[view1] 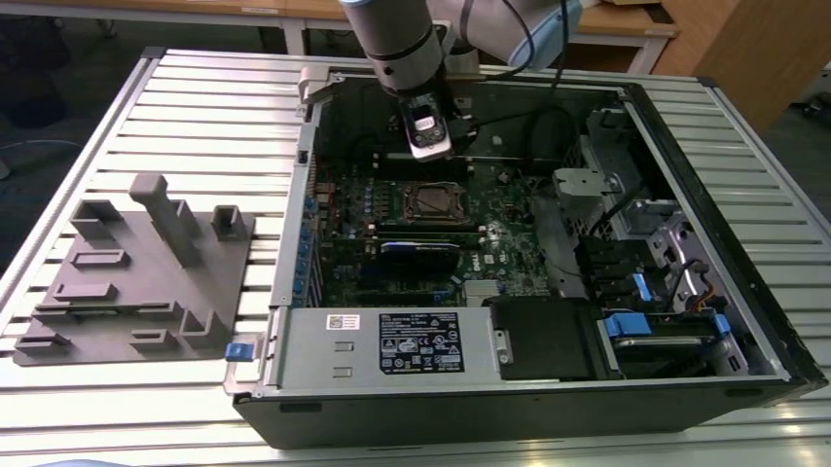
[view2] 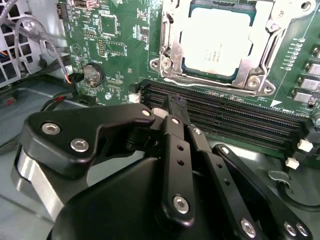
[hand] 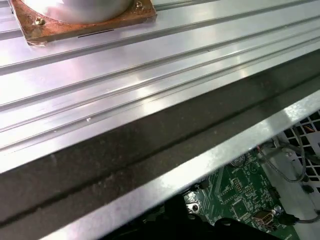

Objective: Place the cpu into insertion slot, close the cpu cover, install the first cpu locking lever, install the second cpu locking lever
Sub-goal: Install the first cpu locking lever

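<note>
One cpu (view2: 216, 42) already lies in the insertion slot (view2: 170, 50), just ahead of my claw (view2: 176, 107) beyond the memory slots (view2: 235, 112); my claw is pinched narrow, holding nothing.

— Where does your exterior view sit?

— High and well back, looking down into the open computer case (view1: 546, 292) on the slatted surface (view1: 195, 107), with your pincer (view1: 430, 148) above the motherboard (view1: 389, 233).

— And the second wrist view?

— It rides just behind the pincer (view2: 176, 102), looking past it, close on the motherboard (view2: 115, 55) and the cpu (view2: 216, 40) beyond.

— The first wrist view?

— It faces away, close along the surface (hand: 125, 75) and case edge (hand: 150, 145). All three share the motherboard (hand: 240, 200).
</note>
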{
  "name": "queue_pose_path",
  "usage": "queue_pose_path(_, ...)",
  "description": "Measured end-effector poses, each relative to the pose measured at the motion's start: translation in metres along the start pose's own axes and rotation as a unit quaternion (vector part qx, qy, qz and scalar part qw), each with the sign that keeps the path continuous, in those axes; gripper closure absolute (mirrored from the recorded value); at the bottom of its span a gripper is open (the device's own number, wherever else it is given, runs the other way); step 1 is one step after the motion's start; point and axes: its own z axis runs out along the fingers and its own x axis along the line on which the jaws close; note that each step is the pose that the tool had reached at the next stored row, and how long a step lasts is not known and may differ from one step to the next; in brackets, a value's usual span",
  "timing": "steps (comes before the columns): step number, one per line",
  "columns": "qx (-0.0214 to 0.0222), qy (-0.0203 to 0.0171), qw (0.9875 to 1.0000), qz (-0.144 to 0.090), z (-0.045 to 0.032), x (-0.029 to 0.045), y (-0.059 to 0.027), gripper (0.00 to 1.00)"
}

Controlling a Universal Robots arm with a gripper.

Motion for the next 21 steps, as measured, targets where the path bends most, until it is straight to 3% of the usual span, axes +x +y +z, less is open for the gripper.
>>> queue_pose_path(1, 0.0001, 0.0003, 1.0, 0.0, 0.0, 0.0, 0.0, 0.89)
queue_pose_path(2, 0.0021, 0.0033, 1.0, 0.0, 0.0, -0.0001, 0.0, 0.89)
queue_pose_path(6, 0.0208, 0.0284, 0.9994, 0.002, 0.0008, -0.0001, 0.0, 0.89)
queue_pose_path(10, 0.043, 0.0546, 0.9976, 0.003, 0.0014, 0.0, 0.0002, 0.89)
queue_pose_path(11, 0.0474, 0.0587, 0.9971, 0.003, 0.0014, 0.0001, 0.0002, 0.89)
queue_pose_path(21, 0.0512, 0.0602, 0.9969, 0.003, 0.0002, -0.0003, 0.0006, 0.89)
